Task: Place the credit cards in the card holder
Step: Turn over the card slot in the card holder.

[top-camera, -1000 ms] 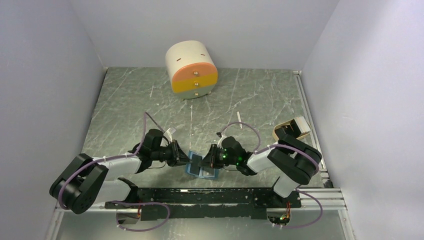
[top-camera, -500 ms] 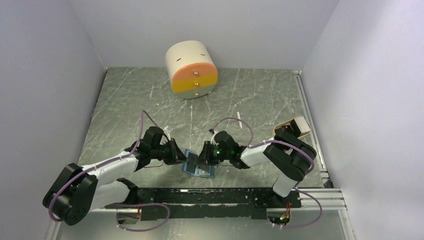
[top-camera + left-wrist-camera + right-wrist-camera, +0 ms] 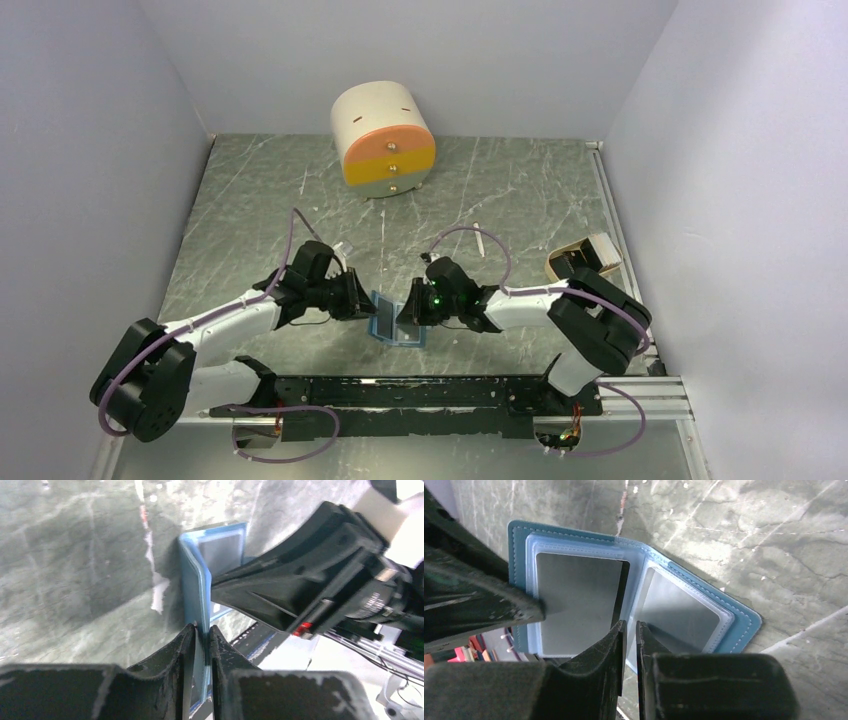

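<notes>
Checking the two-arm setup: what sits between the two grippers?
The open card holder, between the left gripper and right gripper, in the top view.

High fixed view looking down, two close wrist views, all sharing the card holder (image 3: 386, 318)

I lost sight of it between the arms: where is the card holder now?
Top view: the card holder stands open at the table near centre, held by the left gripper and the right gripper.
</notes>
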{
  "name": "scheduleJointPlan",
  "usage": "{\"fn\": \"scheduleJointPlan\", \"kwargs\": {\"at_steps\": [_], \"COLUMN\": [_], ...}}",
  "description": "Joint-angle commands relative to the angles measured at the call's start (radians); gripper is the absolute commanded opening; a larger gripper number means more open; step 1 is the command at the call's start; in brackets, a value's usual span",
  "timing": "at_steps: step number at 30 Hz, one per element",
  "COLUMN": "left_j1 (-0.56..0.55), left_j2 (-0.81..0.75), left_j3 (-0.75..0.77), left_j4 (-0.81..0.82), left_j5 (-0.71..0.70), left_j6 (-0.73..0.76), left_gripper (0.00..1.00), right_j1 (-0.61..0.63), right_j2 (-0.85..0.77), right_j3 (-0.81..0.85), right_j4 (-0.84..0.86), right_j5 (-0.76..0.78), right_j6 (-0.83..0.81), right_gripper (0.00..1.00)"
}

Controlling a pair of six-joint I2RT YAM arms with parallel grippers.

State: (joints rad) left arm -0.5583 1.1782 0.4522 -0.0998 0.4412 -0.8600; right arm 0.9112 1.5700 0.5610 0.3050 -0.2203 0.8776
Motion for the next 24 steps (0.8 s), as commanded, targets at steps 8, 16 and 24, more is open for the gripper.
{"fn": "scheduleJointPlan", "kwargs": {"at_steps": [8,16,24], "left_j1": [-0.006,-0.006,-0.006], "left_j2": [-0.007,0.013,-0.001], "left_j3": [-0.034,-0.026,-0.005], "left_j4": [0.194,0.14,0.085], "left_j5": [0.151,0.109,0.083], "left_j6": [-0.05,-0.03,-0.014], "left_gripper": [0.09,0.12,0.2], "right_j1": [0.008,0.008,0.012], "right_j2": [0.077,0.075,0.063], "right_j3": [0.03,0.009,0.022], "right_j4": [0.019,0.034,0.021], "right_j5": [0.009,0.005,0.008], "right_j6": [-0.022,-0.019,-0.023], "right_gripper": [0.14,0.14,0.14]}}
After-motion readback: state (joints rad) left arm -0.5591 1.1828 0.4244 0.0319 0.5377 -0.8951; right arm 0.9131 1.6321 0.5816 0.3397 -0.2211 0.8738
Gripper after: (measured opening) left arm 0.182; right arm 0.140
